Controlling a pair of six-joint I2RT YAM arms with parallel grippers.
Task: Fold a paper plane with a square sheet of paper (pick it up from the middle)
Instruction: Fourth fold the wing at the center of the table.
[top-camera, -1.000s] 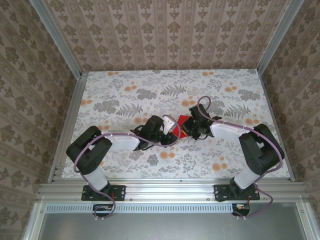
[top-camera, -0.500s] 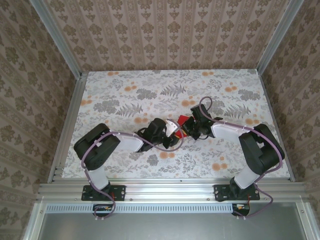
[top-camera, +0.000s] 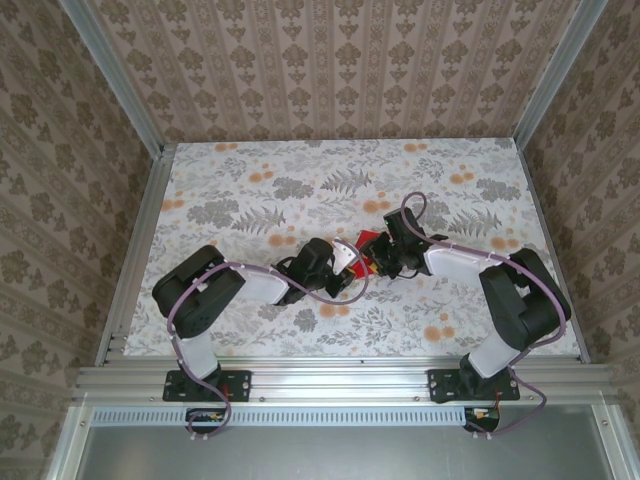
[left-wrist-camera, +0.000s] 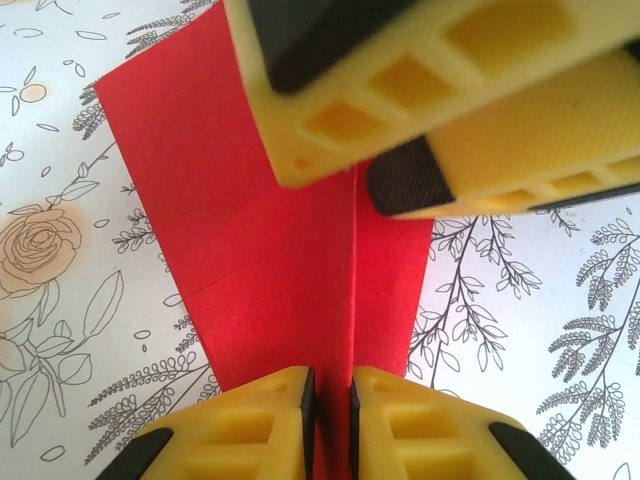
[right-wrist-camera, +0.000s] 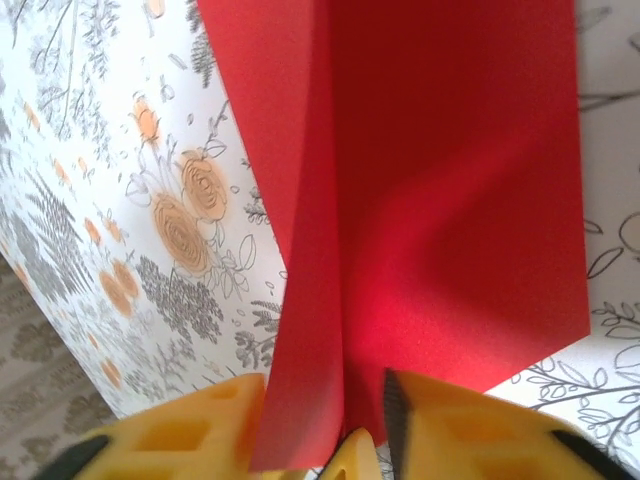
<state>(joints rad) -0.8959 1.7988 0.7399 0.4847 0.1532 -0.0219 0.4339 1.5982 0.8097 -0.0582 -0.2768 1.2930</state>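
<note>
creased red paper (left-wrist-camera: 270, 260), left jaws pinching ridge, right jaws releasing opposite end

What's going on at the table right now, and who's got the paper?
Both arms meet at the middle of the floral table, working one red paper sheet. The left gripper is pinched on a raised centre crease at one end, and the right gripper is releasing the same ridge at the opposite end. The sheet is creased down its middle but is not yet a plane shape.
</note>
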